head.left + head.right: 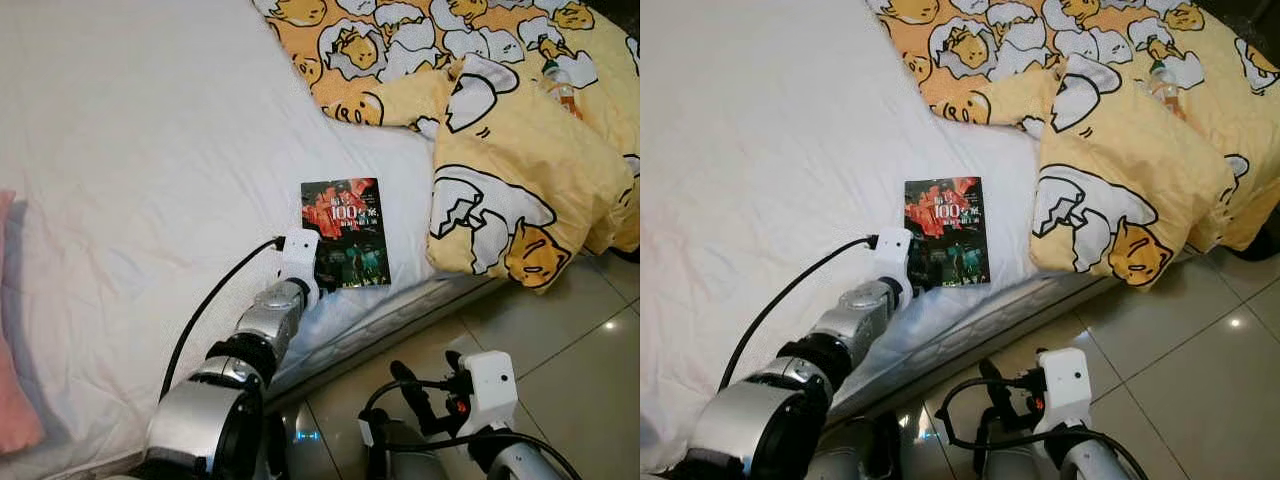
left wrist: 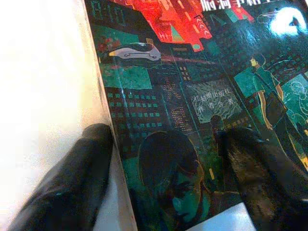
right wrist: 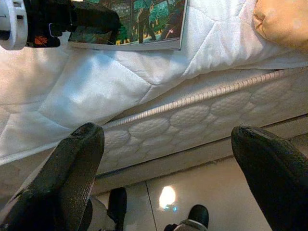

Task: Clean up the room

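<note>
A book [image 1: 345, 232] with a dark red and green cover lies flat on the white bed sheet [image 1: 150, 180], close to the mattress's near edge. My left gripper [image 1: 320, 272] is at the book's near left corner and is open. In the left wrist view one finger [image 2: 72, 183] rests on the sheet beside the book's [image 2: 192, 96] edge, and the other finger [image 2: 260, 168] lies on the cover. My right gripper [image 3: 168, 163] hangs open, low beside the mattress side and above the floor, holding nothing.
A yellow blanket [image 1: 500, 130] printed with egg cartoons is bunched over the bed's right side and hangs off the edge. A plastic bottle [image 1: 560, 85] lies on it. Something pink [image 1: 15, 400] sits at the far left. Glossy floor tiles [image 1: 570, 350] run on the right.
</note>
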Tool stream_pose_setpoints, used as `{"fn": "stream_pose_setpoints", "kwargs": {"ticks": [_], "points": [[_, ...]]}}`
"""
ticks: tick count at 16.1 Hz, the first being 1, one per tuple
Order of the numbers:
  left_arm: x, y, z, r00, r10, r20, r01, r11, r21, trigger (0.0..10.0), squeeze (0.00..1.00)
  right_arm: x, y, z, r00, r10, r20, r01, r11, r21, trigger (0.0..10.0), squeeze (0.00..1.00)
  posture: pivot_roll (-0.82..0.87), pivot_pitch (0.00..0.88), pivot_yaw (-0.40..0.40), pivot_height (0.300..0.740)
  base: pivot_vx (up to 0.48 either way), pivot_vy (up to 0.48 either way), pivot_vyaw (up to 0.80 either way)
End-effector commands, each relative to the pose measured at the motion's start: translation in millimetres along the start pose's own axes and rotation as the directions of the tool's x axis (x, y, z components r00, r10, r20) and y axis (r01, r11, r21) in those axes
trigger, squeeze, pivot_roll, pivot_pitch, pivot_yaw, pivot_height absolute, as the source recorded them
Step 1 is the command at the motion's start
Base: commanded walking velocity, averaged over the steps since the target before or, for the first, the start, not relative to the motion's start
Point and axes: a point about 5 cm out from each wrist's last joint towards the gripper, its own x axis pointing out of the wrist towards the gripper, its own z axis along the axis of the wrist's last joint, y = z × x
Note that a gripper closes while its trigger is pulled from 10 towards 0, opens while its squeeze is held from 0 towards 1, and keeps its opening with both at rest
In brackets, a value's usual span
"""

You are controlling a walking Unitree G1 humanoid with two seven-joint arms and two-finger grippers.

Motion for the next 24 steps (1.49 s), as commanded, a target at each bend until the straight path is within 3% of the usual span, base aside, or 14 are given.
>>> {"fn": "stream_pose_setpoints", "kwargs": {"ticks": [1,4,15,18,21,24], "points": [[-2.1,-10.9,-30,0.991,-0.032,-0.128,0.027,0.999,-0.034,0.0,0.0,-2.3,-0.5,-4,1.0,-0.01,-0.02,0.01,1.0,0.003,10.0,0.0,-0.23,0.255,0.013,0.74,0.0,0.0,0.0],[-1.7,-12.6,-27,0.99,-0.077,-0.117,0.074,0.997,-0.026,0.0,0.0,-1.9,-0.7,-4,1.0,-0.011,-0.02,0.011,1.0,0.003,10.0,0.0,-0.23,0.255,0.013,0.74,0.0,0.0,0.0],[-2.5,-4.2,-25,0.994,-0.057,-0.09,0.06,0.998,0.029,0.0,0.0,0.2,-2.1,-2,1.0,0.002,-0.017,-0.002,1.0,-0.006,10.0,0.0,-0.22,0.271,0.011,0.74,0.0,0.0,0.0],[-3.0,2.5,-22,0.996,-0.046,-0.074,0.049,0.998,0.04,0.0,0.0,7.2,-2.6,1,1.0,0.001,0.001,-0.001,1.0,-0.006,10.0,0.0,-0.2,0.253,0.022,0.74,0.0,0.0,0.0],[-2.8,8.2,-16,0.999,-0.026,-0.047,0.027,0.999,0.027,0.0,0.0,10.8,-3.4,2,1.0,0.002,0.006,-0.002,1.0,-0.009,10.0,0.0,-0.19,0.247,0.02,0.74,0.0,0.0,0.0],[-3.6,23.6,1,1.0,-0.001,0.023,0.002,0.999,-0.047,0.0,0.0,19.1,-8.0,6,1.0,0.003,0.023,-0.003,1.0,-0.022,10.0,0.0,-0.19,0.203,0.023,0.74,0.0,0.0,0.0]]}}
